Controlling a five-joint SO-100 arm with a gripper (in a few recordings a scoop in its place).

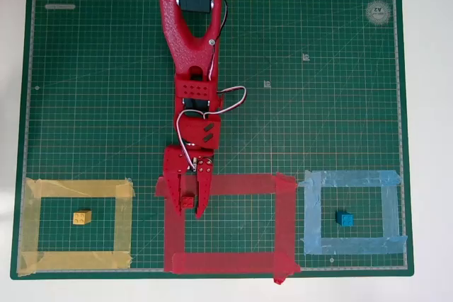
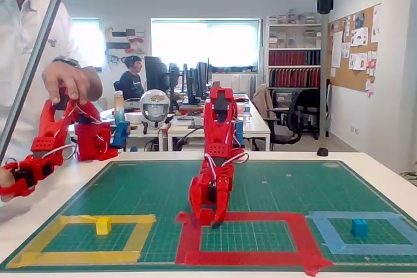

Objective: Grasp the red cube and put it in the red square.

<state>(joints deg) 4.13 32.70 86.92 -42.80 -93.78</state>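
I see the gripper around the red cube, low over the red square at its top-left corner. I cannot tell whether the grip on the cube is firm.

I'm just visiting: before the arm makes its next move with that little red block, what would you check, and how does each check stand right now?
1. Red cube between the gripper fingers: ok.
2. Grip firm: cannot tell; cube visible between the fingers, but how firmly they hold it, if at all, does not show.
3. Cube over the red square: not ok; it sits at the left tape strip, not clearly inside.
4. Inside of the square free of other things: ok.
5. Yellow block and blue block away from the arm: ok, each in its own frame.
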